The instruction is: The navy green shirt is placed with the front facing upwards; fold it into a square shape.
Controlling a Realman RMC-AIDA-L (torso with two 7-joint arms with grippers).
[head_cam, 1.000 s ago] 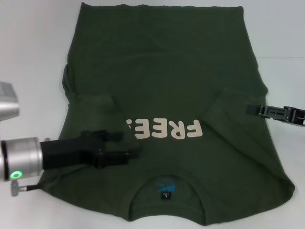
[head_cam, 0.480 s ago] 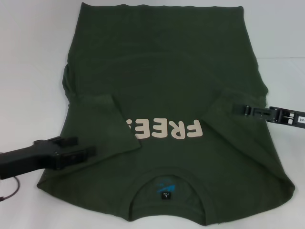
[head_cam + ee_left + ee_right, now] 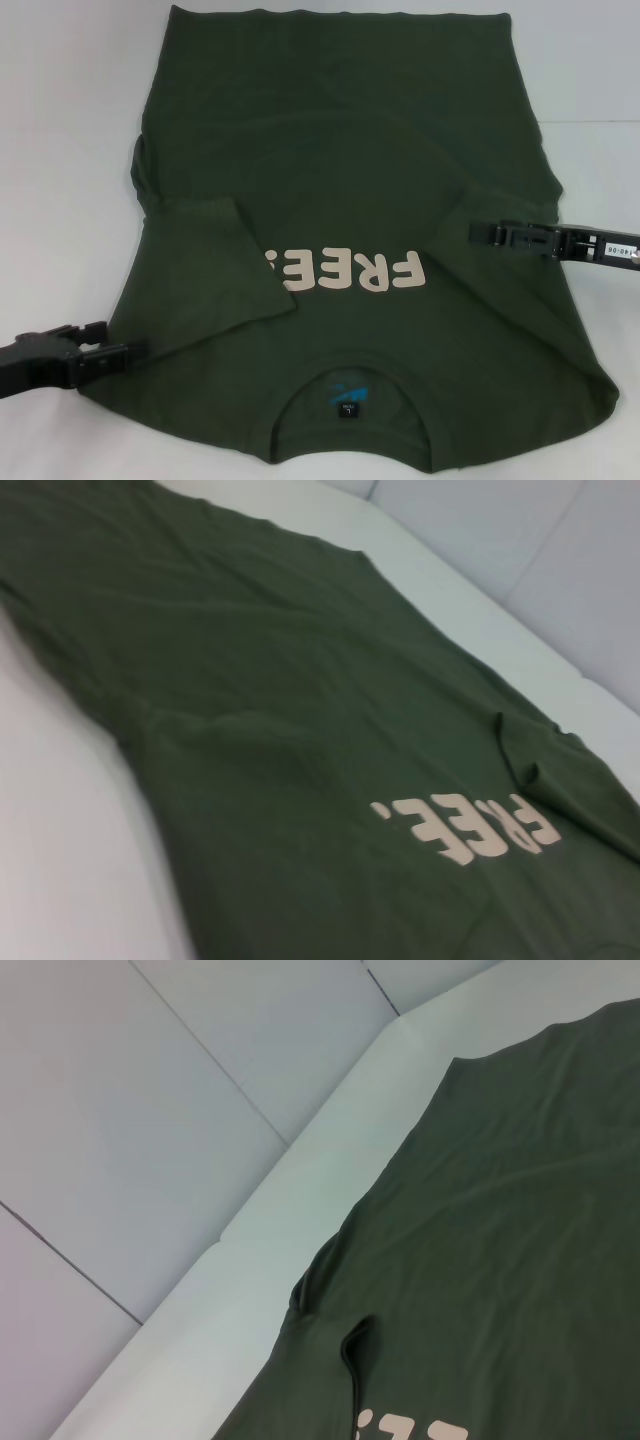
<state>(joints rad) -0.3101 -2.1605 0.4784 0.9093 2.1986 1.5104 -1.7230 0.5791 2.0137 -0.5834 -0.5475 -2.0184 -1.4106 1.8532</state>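
Your L tool (image 3: 125, 340), fingers spread, sits at navy green shirt (image 3: 340, 170) edge, folded sleeve just beyond. R tool (image 3: 485, 233) over opposite sleeve; grip state: can't tell.

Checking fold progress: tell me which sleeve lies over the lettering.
The sleeve on the robot's left: it is folded inward, its edge covering the end of the cream lettering. The sleeve on the robot's right, under the right gripper, stops short of the letters.

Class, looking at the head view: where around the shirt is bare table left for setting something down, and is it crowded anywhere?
Bare table lies beside the navy green shirt, left and right. It is not crowded, even near the left gripper and right gripper.
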